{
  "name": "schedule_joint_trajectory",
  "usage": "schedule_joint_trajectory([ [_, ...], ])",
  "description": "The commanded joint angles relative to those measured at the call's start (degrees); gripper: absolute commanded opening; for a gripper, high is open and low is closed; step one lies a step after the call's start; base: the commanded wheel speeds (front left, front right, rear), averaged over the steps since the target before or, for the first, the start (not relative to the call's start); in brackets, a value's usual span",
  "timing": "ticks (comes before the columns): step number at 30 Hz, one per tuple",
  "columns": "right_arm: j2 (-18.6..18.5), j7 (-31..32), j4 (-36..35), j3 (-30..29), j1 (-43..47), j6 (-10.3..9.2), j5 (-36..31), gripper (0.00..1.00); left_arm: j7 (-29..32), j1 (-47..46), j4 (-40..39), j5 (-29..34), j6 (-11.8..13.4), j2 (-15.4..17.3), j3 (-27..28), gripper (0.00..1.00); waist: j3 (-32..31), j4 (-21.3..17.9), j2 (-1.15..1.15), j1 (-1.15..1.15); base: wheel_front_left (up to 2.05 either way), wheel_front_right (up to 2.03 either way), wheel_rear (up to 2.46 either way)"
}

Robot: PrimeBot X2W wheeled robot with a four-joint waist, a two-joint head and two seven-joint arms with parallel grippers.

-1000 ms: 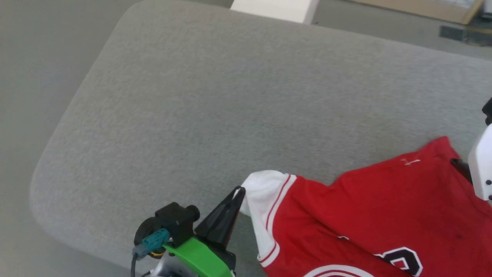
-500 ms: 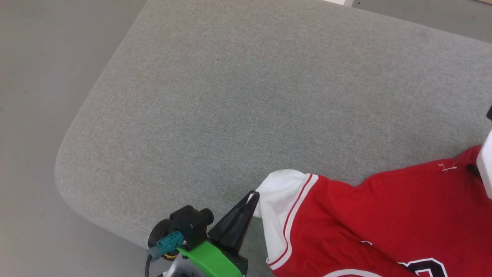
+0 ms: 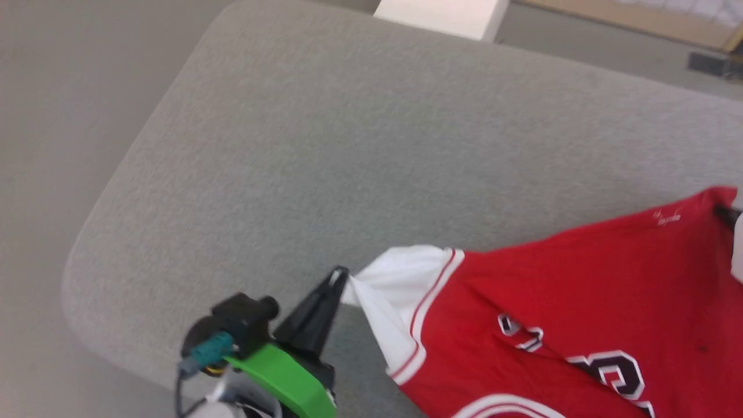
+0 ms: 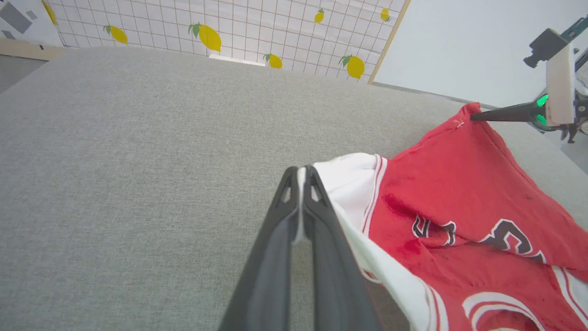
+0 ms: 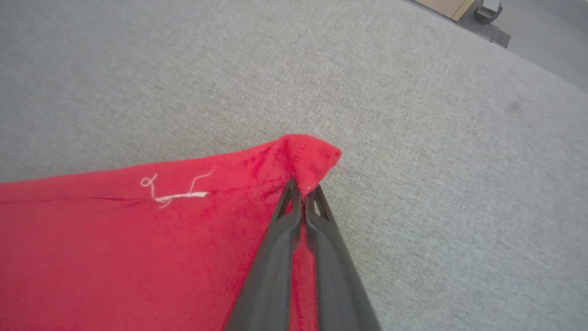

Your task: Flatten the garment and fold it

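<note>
— Right gripper (image 5: 303, 189) has just clamped shut on the shirt's (image 3: 580, 290) red corner; cloth between the arms has pulled tighter.
— And the left gripper (image 3: 339, 277)?
— Pinched on the white sleeve (image 3: 400, 278). Shirt lies at the near right of the grey woven pad (image 3: 348, 145).
— So, flattening. Next?
— Probably spread apart and lay it down; soft knit, creases run across the print.
</note>
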Motion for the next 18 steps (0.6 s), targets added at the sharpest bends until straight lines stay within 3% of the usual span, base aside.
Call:
schedule_joint_trajectory([
  [1, -0.26, -0.76, -0.83, -0.48, -1.13, -0.11, 0.64, 0.0, -0.14, -1.37, -0.7, -0.29, 0.38, 0.78, 0.86, 0.0, -4.1, -3.91, 0.0, 0.0, 0.0, 0.0, 0.0],
  [10, -2.54, -2.58, -12.31, -1.94, -3.22, -0.11, 3.68, 0.0, 0.61, -3.76, -6.59, -1.65, 2.42, 5.67, 8.23, 0.0, -11.22, -10.83, 0.0, 0.0, 0.0, 0.0, 0.0],
  [18, -0.59, -1.08, -23.92, -5.68, -4.1, -0.11, 4.51, 0.0, 0.33, -9.41, -13.25, -3.41, 3.74, 8.87, 16.4, 0.0, -14.46, -16.09, 0.0, 0.0, 0.0, 0.0, 0.0],
])
